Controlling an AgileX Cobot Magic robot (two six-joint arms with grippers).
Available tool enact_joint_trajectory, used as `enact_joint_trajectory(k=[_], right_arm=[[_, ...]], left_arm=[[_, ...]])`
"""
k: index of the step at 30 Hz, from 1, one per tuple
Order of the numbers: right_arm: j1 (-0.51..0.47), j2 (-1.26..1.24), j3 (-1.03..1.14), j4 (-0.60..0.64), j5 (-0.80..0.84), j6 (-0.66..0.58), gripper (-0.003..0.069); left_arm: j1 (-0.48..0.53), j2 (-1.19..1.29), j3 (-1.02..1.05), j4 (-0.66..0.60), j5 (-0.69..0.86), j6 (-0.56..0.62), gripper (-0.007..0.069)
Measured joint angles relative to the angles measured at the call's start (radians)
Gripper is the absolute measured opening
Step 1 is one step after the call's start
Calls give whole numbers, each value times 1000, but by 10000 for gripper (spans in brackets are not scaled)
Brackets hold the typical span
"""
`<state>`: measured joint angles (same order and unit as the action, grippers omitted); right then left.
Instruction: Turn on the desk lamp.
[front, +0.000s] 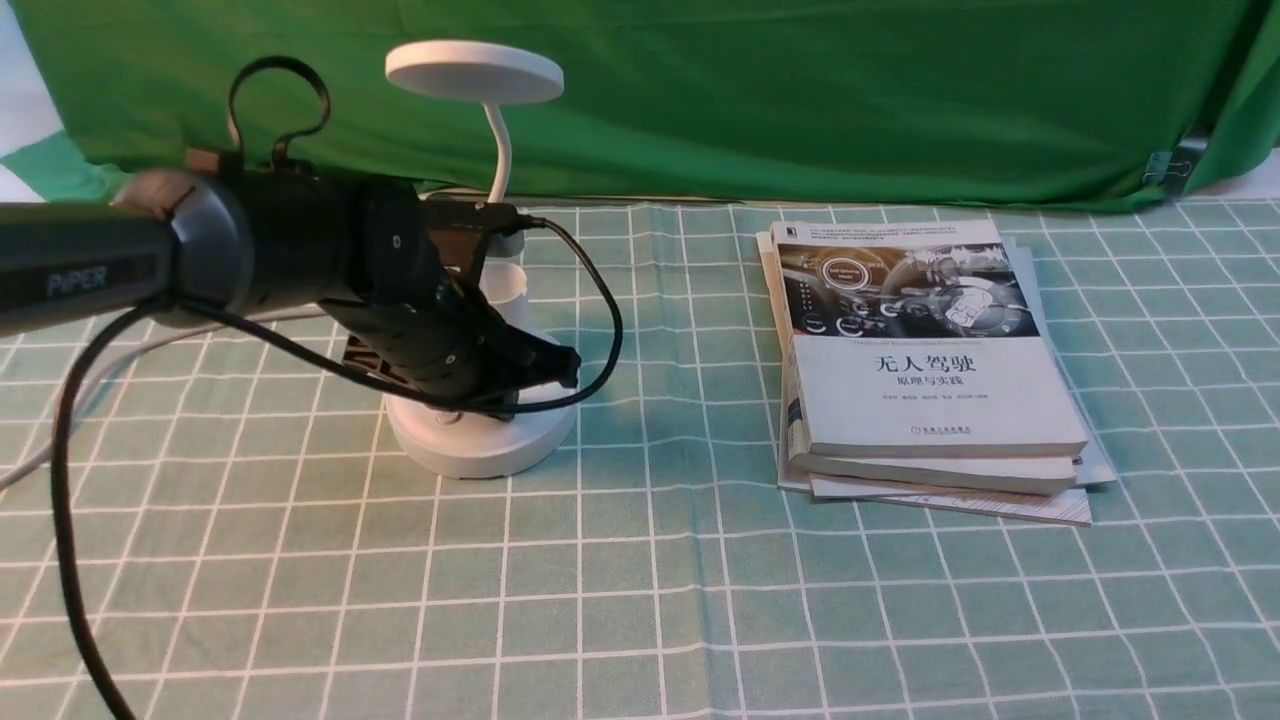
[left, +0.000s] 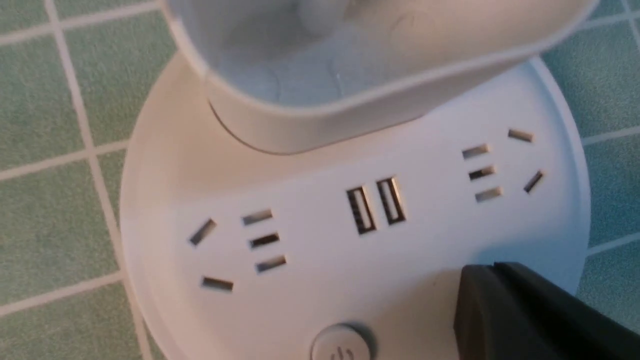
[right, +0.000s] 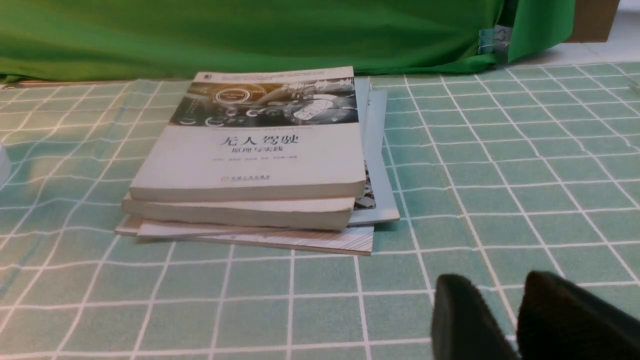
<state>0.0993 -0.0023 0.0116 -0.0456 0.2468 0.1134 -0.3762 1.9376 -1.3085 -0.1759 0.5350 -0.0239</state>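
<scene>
Seen in the front view, the lamp (front: 480, 455) stands upright on the table (front: 640, 620), left of centre and nearer the far edge than the near edge; the left gripper (front: 503, 408) is lowered over its base, the arm hiding part of it. No glow is noted at the disc (front: 474, 72). The thin neck (front: 500, 150) is judged flexible and unfit as a handhold. The left wrist view shows the fingers together, holding nothing, beside the power button (left: 341, 345); contact with the base cannot be confirmed. The plastic appears smooth, stiff and light enough to slide under a sideways push. No grasp is required: straight, gentle pressure on the button is advised; if steadying is needed, take the base rim. The right wrist view shows the right gripper (right: 500, 285) slightly parted, gripping nothing, with the books (right: 250, 160) beyond.
</scene>
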Motion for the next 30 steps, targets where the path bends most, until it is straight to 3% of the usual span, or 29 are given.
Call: enact_joint_trajectory(k=[19, 24, 30], right_arm=[[0, 0, 0, 0, 1, 0, 241], [0, 0, 0, 0, 2, 0, 241], [0, 0, 0, 0, 1, 0, 241]], left_arm=[[-6, 48, -41, 14, -5, 1, 21], [-8, -19, -23, 8, 101, 1, 21], [-8, -110, -18, -17, 117, 1, 21]])
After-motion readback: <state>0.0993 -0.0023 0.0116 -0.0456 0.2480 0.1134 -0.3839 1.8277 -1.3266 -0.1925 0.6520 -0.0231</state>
